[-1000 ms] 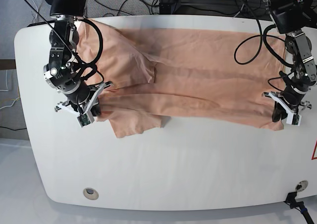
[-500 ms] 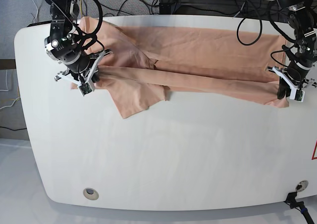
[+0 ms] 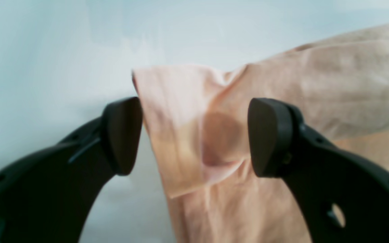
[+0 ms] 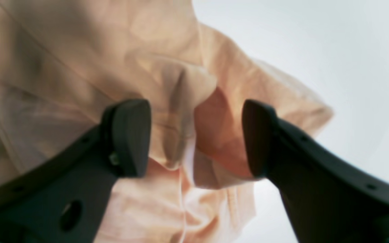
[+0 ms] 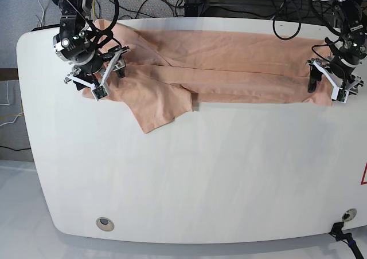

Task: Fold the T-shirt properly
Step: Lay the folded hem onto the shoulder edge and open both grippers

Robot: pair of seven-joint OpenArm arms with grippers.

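The peach-pink T-shirt [image 5: 229, 64] lies in a long folded band across the far part of the white table [image 5: 200, 179], one sleeve [image 5: 163, 107] sticking out toward the near side. In the base view my left gripper [image 5: 323, 91] is at the band's right end and my right gripper [image 5: 106, 81] at its left end. In the left wrist view my left gripper [image 3: 194, 138] is open, its fingers straddling a folded corner of the T-shirt [image 3: 194, 135]. The right wrist view shows my right gripper [image 4: 194, 138] open over bunched T-shirt [image 4: 181, 111] folds. No print shows.
Cables and arm bases crowd the table's far edge [image 5: 189, 1]. Two round grommets [image 5: 104, 223] [image 5: 348, 214] sit near the front edge. A red mark [image 5: 364, 174] shows at the table's right edge. Bare tabletop lies in front of the shirt.
Both arms have carried the shirt's near edge toward the far side, laying it over into a narrower band. Both grippers now stand open over the cloth ends.
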